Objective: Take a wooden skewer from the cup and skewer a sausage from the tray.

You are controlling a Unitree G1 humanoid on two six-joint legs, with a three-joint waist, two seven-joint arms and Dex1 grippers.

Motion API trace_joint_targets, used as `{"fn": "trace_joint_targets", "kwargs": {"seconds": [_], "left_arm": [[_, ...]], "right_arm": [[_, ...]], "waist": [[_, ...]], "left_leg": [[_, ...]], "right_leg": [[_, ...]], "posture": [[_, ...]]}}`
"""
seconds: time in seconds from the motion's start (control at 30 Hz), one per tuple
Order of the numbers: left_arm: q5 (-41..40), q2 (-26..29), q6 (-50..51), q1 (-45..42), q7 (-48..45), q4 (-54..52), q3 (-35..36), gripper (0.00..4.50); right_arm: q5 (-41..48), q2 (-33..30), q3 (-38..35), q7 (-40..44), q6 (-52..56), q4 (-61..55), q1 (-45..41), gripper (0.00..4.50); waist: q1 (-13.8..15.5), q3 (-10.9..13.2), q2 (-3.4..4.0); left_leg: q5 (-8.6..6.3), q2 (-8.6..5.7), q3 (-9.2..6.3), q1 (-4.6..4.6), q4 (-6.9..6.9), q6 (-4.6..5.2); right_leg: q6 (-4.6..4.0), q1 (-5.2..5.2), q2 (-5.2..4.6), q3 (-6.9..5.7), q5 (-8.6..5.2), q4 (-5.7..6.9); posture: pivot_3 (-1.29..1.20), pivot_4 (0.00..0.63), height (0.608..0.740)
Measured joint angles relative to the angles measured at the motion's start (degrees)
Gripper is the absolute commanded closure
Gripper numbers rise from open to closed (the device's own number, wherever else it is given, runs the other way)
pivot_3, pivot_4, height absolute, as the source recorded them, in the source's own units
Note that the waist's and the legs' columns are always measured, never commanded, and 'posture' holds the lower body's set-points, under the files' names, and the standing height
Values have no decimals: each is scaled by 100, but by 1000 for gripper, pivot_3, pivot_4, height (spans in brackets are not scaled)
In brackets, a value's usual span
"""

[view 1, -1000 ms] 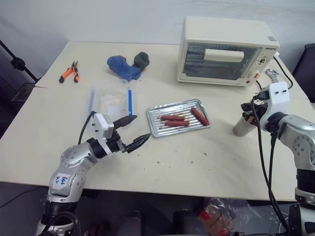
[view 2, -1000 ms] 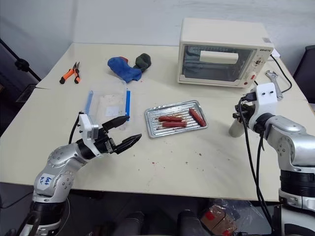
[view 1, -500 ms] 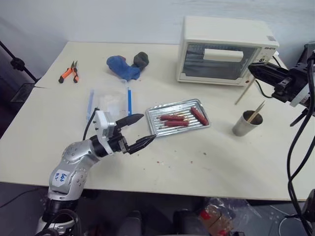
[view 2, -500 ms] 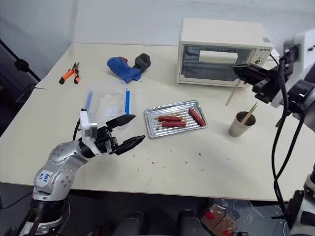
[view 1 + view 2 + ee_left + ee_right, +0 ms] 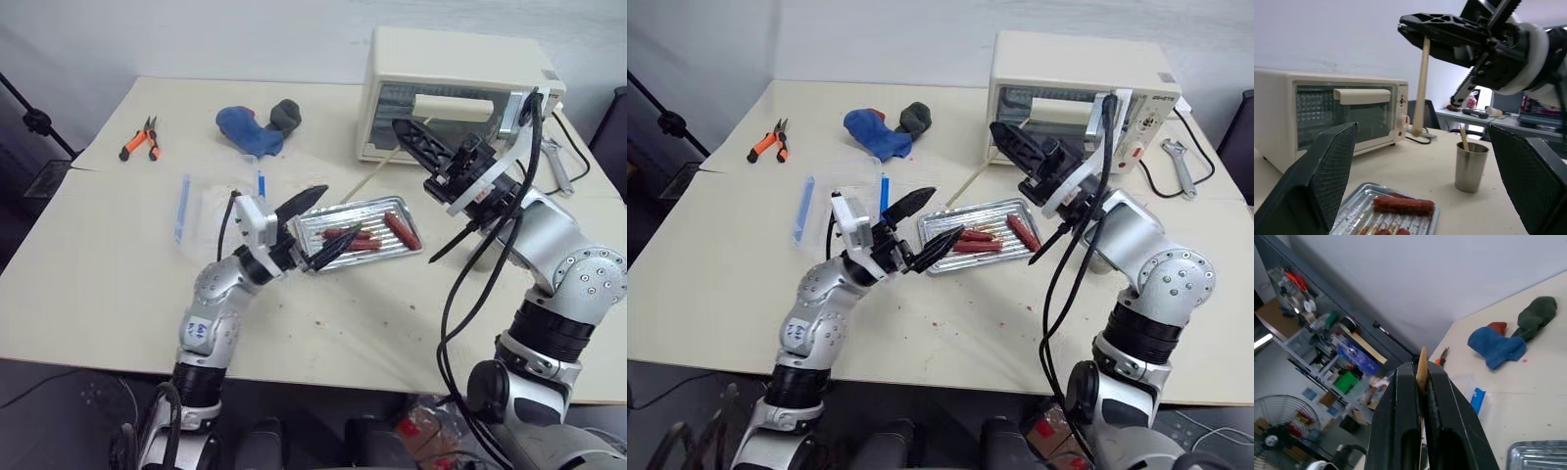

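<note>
R gripper (image 5: 1011, 147) clamped tight on wooden skewer (image 5: 970, 182), held above tray (image 5: 933, 221); step: carrying it to the sausage (image 5: 1023, 232), well below the R gripper and off to its side; L gripper (image 5: 924, 222) wide open, empty, at tray's near edge; cup (image 5: 1469, 166) beyond; next: aim tip into sausage end, L to steady it.

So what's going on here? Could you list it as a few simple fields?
right tool: shut on the wooden skewer, held above the table
left tool: open, holding nothing, beside the tray
tray: holds the sausage and thinner ones
cup: upright, a stick still inside
behind: oven
</note>
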Motion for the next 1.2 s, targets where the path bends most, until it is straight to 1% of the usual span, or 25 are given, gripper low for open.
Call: {"fn": "trace_joint_targets", "kwargs": {"seconds": [0.13, 0.33, 0.43, 0.53, 0.57, 0.83, 0.87, 1.1, 1.2], "left_arm": [[126, -301, -303, -89, 75, 231, -78, 0], [111, -538, -431, -294, 17, 364, -238, 0], [108, -544, -429, -290, 21, 361, -274, 618], [108, -634, -427, -231, 83, 321, -302, 1479], [108, -665, -426, -202, 106, 314, -324, 1845], [111, -742, -419, -162, 284, 275, -335, 4355], [111, -732, -417, -162, 286, 275, -332, 4432], [111, -742, -411, -162, 358, 275, -336, 4432], [108, -692, -349, -193, 375, 270, -324, 4500]], "right_arm": [[571, -16, 366, -402, -180, -2, 203, 4435], [975, -197, 751, -709, -528, -81, 527, 4435], [1096, -266, 840, -763, -701, -157, 630, 4500], [1179, -299, 964, -795, -876, -223, 716, 4500], [1203, -302, 1014, -798, -921, -253, 743, 4500], [1320, -373, 1202, -794, -1266, -290, 851, 4500], [1323, -385, 1225, -789, -1295, -291, 856, 4500], [1322, -477, 1282, -667, -1395, -291, 913, 4500], [1334, -680, 1308, -411, -1324, -319, 1069, 3714]], "waist": [[-10, 0, 0], [-12, 0, 0], [-10, 0, 0], [-4, 0, 0], [-4, 0, 0], [-3, 0, 0], [-3, 0, 0], [4, 0, 0], [10, 0, 0]], "left_leg": [[1, 1, 9, -7, -1, 0], [6, 1, 10, -13, -1, 2], [6, 1, 9, -13, -1, 3], [6, 1, 9, -14, 0, 3], [6, 1, 9, -14, 0, 3], [7, 2, 8, -14, -1, 4], [7, 2, 8, -14, -1, 4], [7, 1, 8, -15, 0, 4], [7, 1, 7, -16, -1, 4]], "right_leg": [[0, -19, 1, 8, 0, 24], [0, -26, 2, 10, 0, 27], [0, -26, 2, 11, 0, 26], [0, -26, 1, 11, 0, 26], [0, -26, 2, 11, 0, 26], [0, -26, 2, 10, 0, 26], [0, -26, 2, 10, 0, 26], [0, -26, 2, 10, 0, 25], [0, -26, 2, 9, 0, 24]], "posture": [[0, 150, 740], [0, 150, 740], [0, 150, 740], [0, 150, 740], [0, 150, 740], [0, 150, 740], [0, 150, 740], [0, 150, 740], [0, 150, 740]]}}
